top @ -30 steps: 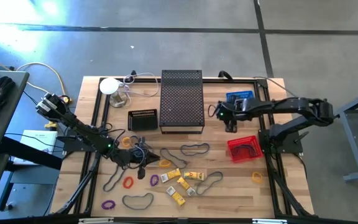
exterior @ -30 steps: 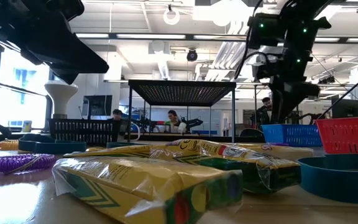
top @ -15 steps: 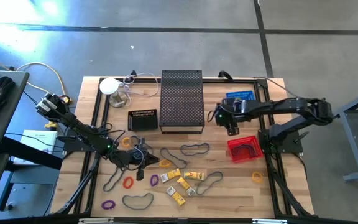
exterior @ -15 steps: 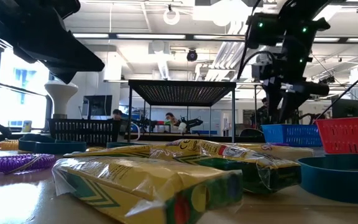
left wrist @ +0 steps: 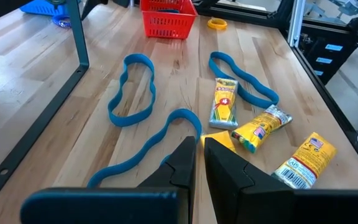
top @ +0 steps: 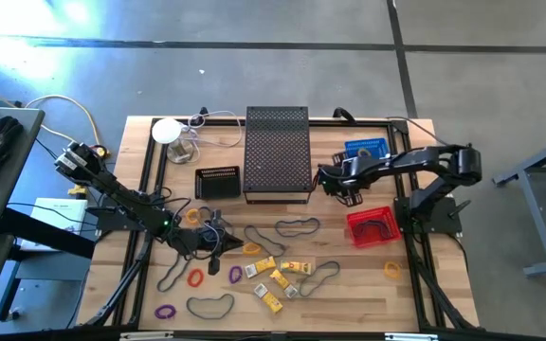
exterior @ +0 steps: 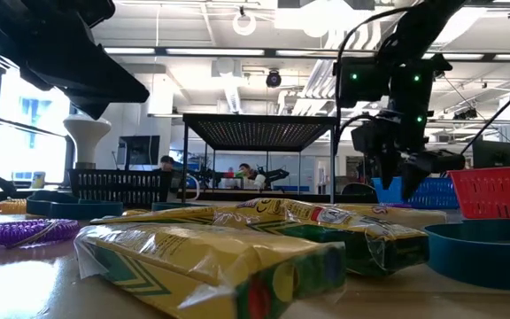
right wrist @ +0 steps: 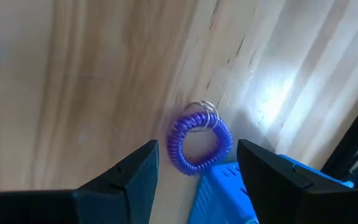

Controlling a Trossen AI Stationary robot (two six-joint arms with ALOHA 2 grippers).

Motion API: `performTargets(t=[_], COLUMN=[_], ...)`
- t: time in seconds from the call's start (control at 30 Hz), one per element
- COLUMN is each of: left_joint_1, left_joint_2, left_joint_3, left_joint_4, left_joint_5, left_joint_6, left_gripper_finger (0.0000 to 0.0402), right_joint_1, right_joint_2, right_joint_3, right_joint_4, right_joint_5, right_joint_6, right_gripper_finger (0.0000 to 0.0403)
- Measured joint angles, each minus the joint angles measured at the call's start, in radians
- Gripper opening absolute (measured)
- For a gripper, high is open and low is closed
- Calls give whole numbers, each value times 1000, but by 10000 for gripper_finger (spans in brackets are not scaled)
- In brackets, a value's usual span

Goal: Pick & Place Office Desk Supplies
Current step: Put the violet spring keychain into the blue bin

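Note:
Office desk supplies lie on the near half of the wooden table (top: 415, 303): dark band loops (top: 295, 226), small coloured loops (top: 195, 278) and yellow crayon packs (top: 275, 277). My left gripper (top: 218, 239) is held well above them with its fingers shut (left wrist: 199, 149). My right gripper (top: 342, 189) hangs open over the table near the blue basket (top: 363, 149). In the right wrist view its fingers (right wrist: 197, 155) stand on either side of a purple coil loop (right wrist: 197, 144) that lies flat on the wood, clear of both. My left gripper's fingertips (left wrist: 188, 149) hover well clear of a blue band (left wrist: 190, 119), which lies flat and slack on the table.
A tall black mesh box (top: 278, 152) stands at the middle back, with a small black basket (top: 218, 182) to its left. A red basket (top: 373, 225) sits near the right arm. The blue basket's corner (right wrist: 219, 190) is right beside the purple coil. A white lamp (top: 167, 131) stands far left.
My right gripper has sunk toward the table, rolling about its own axis. It has stayed open.

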Motion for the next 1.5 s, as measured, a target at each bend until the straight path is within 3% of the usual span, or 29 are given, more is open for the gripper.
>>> performTargets(t=[0.97,1.5], left_joint_1=[0,0], left_joint_2=[0,0], left_joint_3=[0,0], left_joint_4=[-4,-4], left_joint_5=[-2,-2], left_joint_6=[0,0], left_gripper_finger=[31,31], right_joint_1=[-103,-136], right_joint_2=[0,0], right_joint_3=[0,0], right_joint_4=[15,8], right_joint_5=[-212,-232], right_joint_6=[93,136], right_gripper_finger=[206,206])
